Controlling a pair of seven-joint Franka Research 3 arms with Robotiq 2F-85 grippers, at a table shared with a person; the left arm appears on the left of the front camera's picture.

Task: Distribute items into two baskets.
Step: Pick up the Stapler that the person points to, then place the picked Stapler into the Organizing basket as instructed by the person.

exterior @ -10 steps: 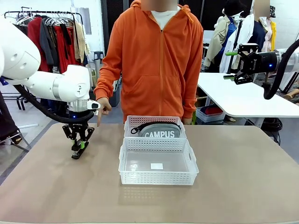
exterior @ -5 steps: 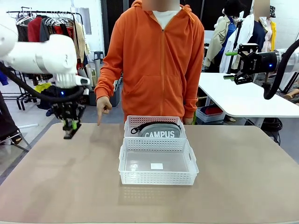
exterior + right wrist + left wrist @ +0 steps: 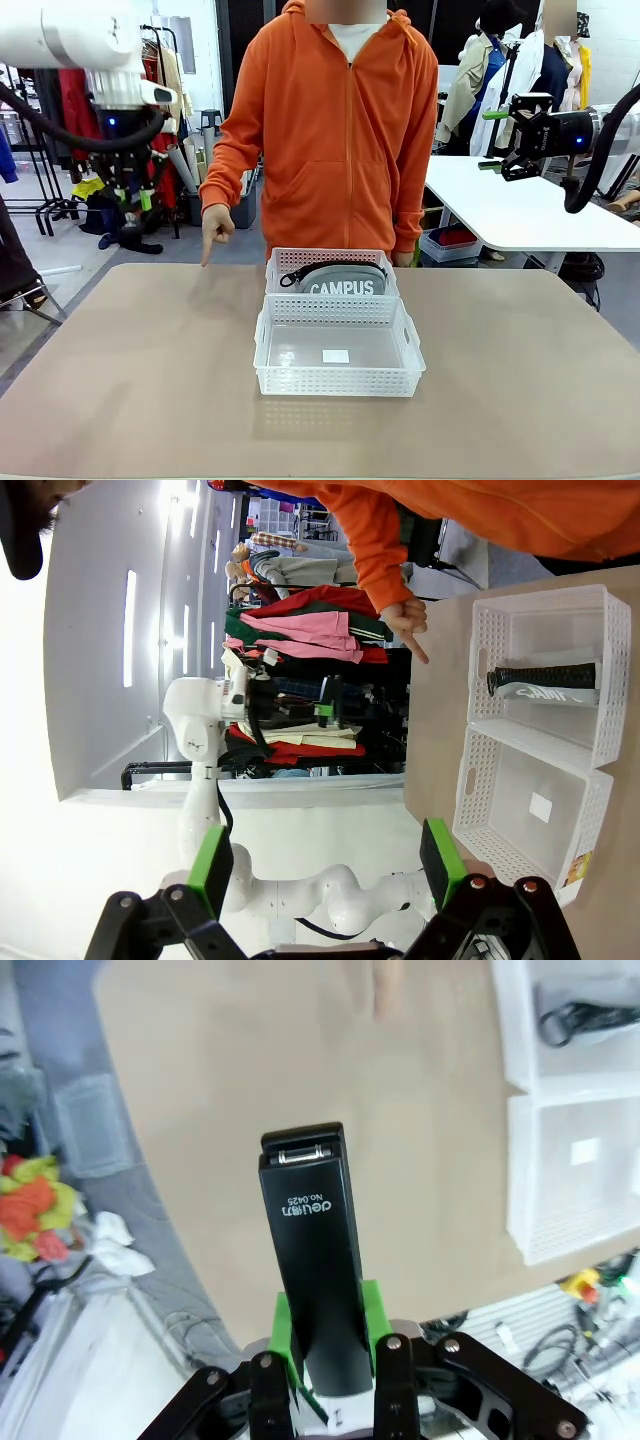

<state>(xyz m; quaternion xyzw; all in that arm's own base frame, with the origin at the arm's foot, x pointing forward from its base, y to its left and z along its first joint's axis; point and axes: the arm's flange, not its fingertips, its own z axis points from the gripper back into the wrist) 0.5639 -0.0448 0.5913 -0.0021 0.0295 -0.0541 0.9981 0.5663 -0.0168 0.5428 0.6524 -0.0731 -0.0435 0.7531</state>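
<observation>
Our left gripper, clamped on the stapler, has risen high left of the empty near basket; the right gripper gapes.

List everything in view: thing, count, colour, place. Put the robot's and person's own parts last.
Baskets: two, translucent white, mid-table, one behind the other; far basket, near basket.
Pouch: one, grey with white CAMPUS lettering, in the far basket.
Stapler: one, black, held above the table's left edge.
Table: one, tan.
Clothes rack: one, behind the table at left.
Left hand: shut on the stapler, raised.
Right hand: open, raised at far right.
Person's hand: one, orange sleeve, finger pointing down at the table's far left.
</observation>
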